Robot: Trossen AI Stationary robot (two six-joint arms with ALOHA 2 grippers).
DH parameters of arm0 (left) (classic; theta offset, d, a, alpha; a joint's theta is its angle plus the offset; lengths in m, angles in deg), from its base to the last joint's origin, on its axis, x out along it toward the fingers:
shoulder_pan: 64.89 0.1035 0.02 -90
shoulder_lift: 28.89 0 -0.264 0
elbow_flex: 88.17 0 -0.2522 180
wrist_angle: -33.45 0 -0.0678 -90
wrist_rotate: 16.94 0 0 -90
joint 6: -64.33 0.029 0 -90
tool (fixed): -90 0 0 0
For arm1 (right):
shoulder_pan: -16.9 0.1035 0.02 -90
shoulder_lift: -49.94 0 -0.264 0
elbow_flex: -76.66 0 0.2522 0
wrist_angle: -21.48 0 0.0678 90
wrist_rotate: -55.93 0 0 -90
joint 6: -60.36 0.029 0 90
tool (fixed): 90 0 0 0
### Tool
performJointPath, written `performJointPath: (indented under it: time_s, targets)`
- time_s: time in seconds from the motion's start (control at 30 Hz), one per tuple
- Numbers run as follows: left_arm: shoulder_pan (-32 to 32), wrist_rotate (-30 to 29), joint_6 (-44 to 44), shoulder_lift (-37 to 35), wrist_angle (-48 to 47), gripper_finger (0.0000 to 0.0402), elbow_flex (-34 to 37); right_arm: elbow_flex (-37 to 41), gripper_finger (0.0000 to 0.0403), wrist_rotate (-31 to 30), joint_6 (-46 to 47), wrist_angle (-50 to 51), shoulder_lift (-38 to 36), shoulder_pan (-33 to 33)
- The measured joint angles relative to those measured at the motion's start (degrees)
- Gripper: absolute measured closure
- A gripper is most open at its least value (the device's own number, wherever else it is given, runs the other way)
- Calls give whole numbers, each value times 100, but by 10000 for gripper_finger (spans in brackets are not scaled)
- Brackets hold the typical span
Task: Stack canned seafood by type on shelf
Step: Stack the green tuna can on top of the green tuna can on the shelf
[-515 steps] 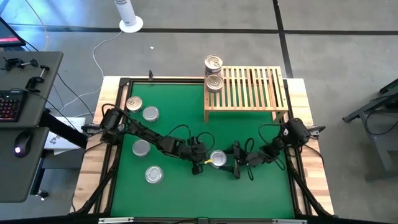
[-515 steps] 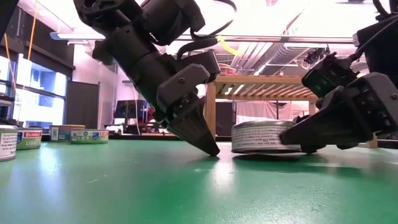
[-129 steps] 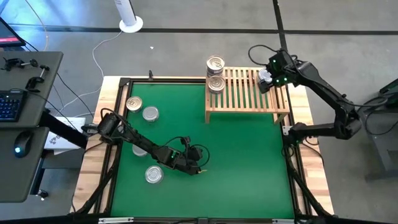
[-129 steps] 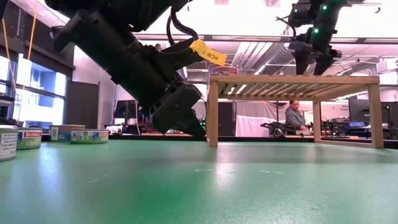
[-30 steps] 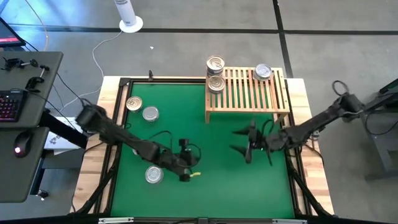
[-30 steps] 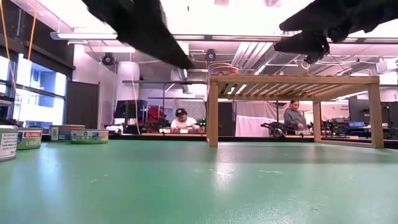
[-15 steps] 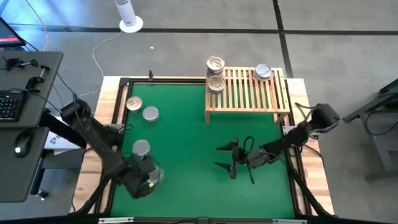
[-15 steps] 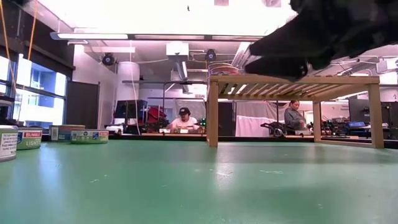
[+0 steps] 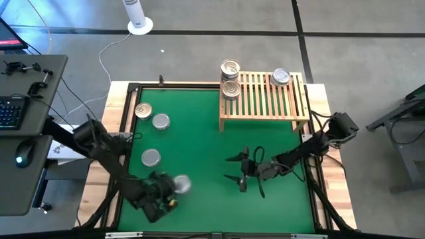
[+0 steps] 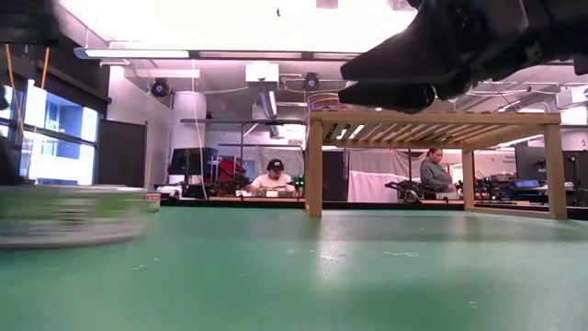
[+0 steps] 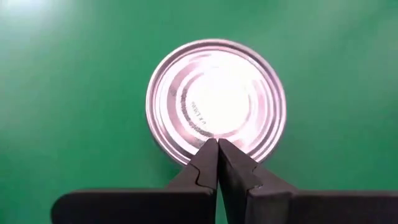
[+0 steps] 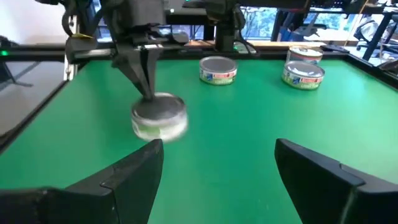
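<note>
In the high view's lower left, the left gripper (image 9: 167,193) has its fingers pressed together, tips touching a silver tin (image 9: 181,184) on the green mat (image 9: 199,146). In the lower middle, the right gripper (image 9: 237,168) hangs with fingers spread, holding nothing. At the upper right, the shelf (image 9: 264,99) has four tins (image 9: 230,89) on top.

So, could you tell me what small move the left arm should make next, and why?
Probably keep nudging the tin toward the right gripper: the left gripper is shut against the tin's edge, and the right gripper waits open mid-table, facing it.
</note>
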Motion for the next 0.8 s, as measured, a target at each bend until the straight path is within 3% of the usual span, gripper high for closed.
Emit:
performJointPath:
  time_s: [0.07,0.17,0.33,0.43,0.63,0.8]
  targets:
    - [300,-496,719,156,776,402,17,0,101,7,62,107,0,46]
    - [849,-735,2187,449,2238,401,29,0,101,6,309,442,0,156]
    - [1744,-561,4714,1014,5077,401,35,0,101,10,861,1129,0,388]
    - [2167,-225,5665,1185,6169,401,32,1,101,105,1267,1686,-2,550]
    - [2499,225,6266,899,6288,401,32,306,100,582,2027,1824,0,710]
    - [2502,848,6044,404,5077,402,26,648,99,721,2402,1771,0,522]
